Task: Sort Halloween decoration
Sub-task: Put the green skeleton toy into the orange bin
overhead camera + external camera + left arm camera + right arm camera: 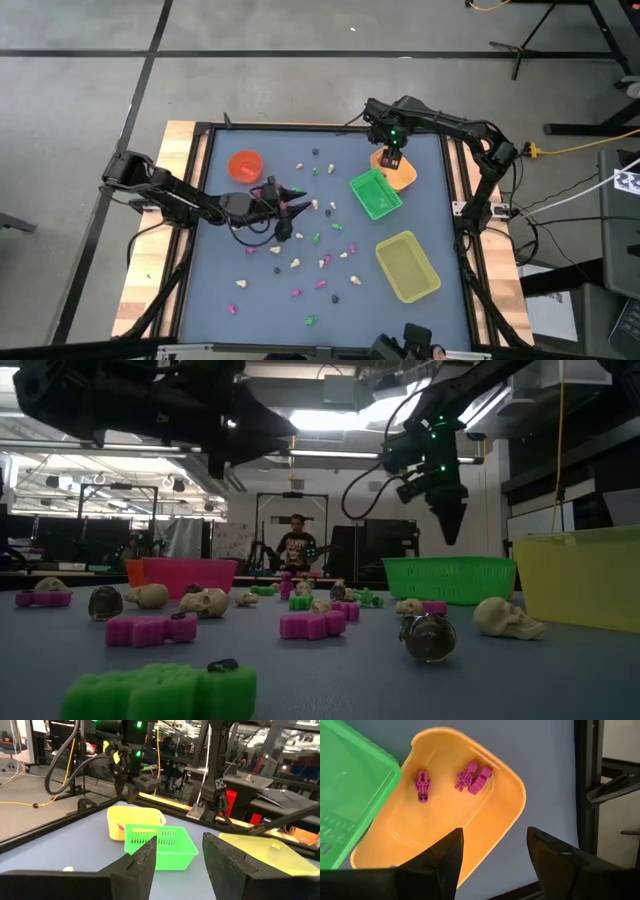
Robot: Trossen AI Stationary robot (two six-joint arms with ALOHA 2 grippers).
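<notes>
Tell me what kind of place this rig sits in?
Most likely a robotics lab or workshop, not a home. The blue-topped table stands on a bare concrete floor with cables trailing across it, and the low view shows an open hall with ceiling strip lights, equipment racks and a person standing behind.

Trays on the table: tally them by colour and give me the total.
Green tray: 1
Orange tray: 1
Yellow tray: 1
Total: 3
</notes>
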